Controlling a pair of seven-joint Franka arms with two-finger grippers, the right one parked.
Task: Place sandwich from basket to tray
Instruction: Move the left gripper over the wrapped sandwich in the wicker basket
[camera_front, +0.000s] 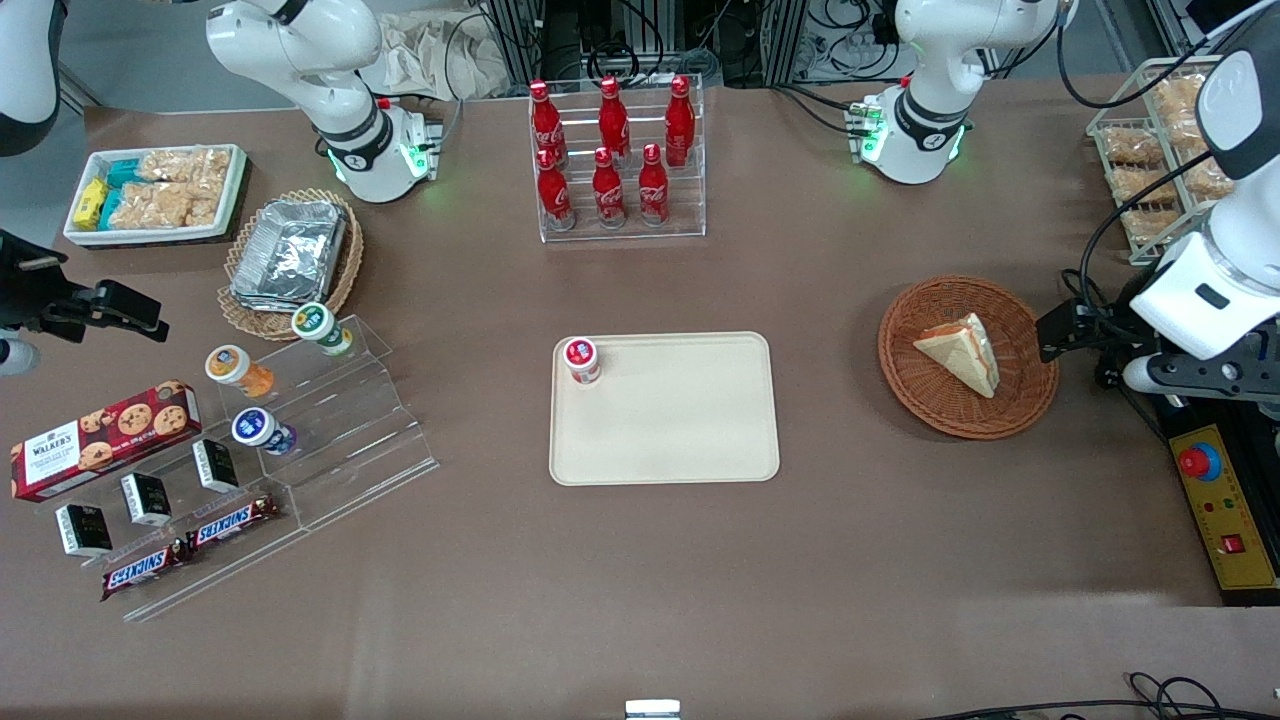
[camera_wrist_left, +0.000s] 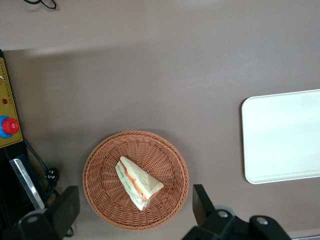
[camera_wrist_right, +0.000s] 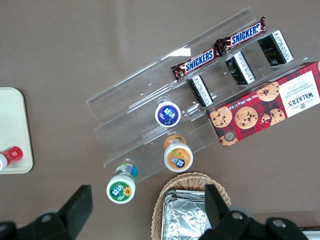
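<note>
One triangular white-bread sandwich (camera_wrist_left: 138, 183) lies in the round reddish-brown wicker basket (camera_wrist_left: 102, 165); the claw (camera_wrist_left: 135, 207) hovers above, spread wide. Approach stage: next it must descend, pinch it, then cross to the cream rectangular tray (camera_front: 664, 408).

The working arm (camera_front: 1235, 200) is built from smooth, rounded white shell segments with a dark grey band at one joint. Its white wrist block carries a small dark slot marking. Black cables run along the arm down to the wrist. Below the wrist sits a black mounting bracket with a boxy black camera module attached.

The arm's base (camera_front: 915, 135) is a white dome with a black ring bearing a small white logo, lit by green indicator lights at table level.

The gripper (camera_wrist_left: 135, 212) has two matte black, wedge-shaped fingers (camera_wrist_left: 67, 207) fixed to dark housings with silver screws visible.
</note>
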